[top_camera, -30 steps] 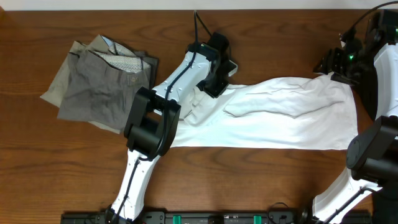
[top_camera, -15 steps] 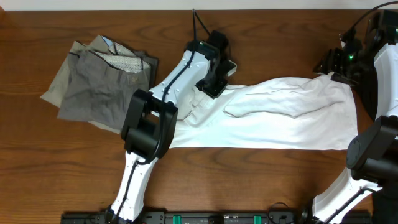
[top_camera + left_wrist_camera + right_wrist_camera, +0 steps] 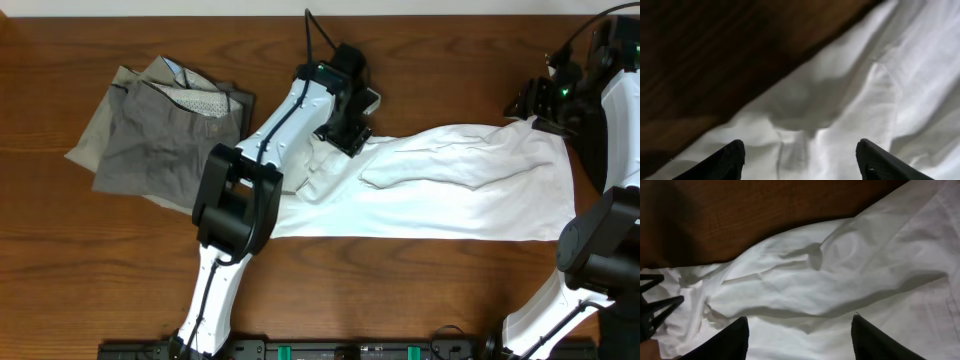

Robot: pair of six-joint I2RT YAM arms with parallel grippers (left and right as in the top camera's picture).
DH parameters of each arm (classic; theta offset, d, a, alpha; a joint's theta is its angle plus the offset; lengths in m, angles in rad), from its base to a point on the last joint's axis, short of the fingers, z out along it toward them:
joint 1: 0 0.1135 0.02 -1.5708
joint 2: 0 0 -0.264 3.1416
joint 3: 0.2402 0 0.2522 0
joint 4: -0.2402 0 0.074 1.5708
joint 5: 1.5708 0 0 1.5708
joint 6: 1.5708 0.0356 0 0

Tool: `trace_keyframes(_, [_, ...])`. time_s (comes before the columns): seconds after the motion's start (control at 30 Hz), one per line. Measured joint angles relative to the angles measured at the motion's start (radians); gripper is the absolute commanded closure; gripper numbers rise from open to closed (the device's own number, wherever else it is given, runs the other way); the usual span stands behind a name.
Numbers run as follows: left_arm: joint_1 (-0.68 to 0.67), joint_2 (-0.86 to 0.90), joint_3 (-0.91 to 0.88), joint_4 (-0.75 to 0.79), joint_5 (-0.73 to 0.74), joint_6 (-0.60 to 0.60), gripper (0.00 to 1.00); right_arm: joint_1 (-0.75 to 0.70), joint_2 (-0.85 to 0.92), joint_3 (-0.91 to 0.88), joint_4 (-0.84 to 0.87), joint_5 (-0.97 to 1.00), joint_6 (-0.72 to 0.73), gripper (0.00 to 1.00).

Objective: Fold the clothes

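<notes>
The clothes are a white T-shirt (image 3: 450, 190), lying as a long folded band across the middle and right of the table, and grey-khaki trousers (image 3: 150, 140) in a heap at the left. My left gripper (image 3: 349, 136) hangs over the shirt's upper left corner. In the left wrist view it (image 3: 800, 157) stands open, its dark fingertips (image 3: 730, 160) wide apart over rumpled white cloth (image 3: 840, 100), holding nothing. My right gripper (image 3: 532, 106) is at the shirt's upper right corner. In the right wrist view it (image 3: 800, 332) is open above the shirt (image 3: 830, 275).
Brown wooden table (image 3: 420, 290) shows along the front and behind the shirt. The trousers show a patterned lining (image 3: 195, 100) at their waist. The right arm's forearm is at the shirt's right end.
My left gripper has opened and let go of the shirt's upper left corner, and it has shifted slightly toward the back. The right arm has not moved.
</notes>
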Motion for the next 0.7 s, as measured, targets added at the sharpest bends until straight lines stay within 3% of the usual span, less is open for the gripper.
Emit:
trace_keyframes(0.2, [0.018,0.001,0.0,0.005,0.006,0.0,0.3,0.0,0.0,0.0,0.0,0.0,0.0,0.36])
trace_keyframes(0.37, [0.016,0.011,0.0,0.007,0.034,-0.004,0.44,0.0,0.0,0.0,-0.001,0.0,0.0,0.36])
trace_keyframes(0.5, [0.016,0.023,0.0,0.007,0.049,-0.002,0.48,0.0,0.0,0.0,-0.001,0.0,0.0,0.36])
trace_keyframes(0.6, [0.016,0.029,0.0,0.008,0.058,-0.005,0.61,0.0,0.0,0.0,-0.001,0.0,0.0,0.36])
trace_keyframes(0.7, [0.016,0.03,0.0,0.01,0.061,-0.002,0.63,0.0,0.0,0.0,-0.001,0.0,0.0,0.36])
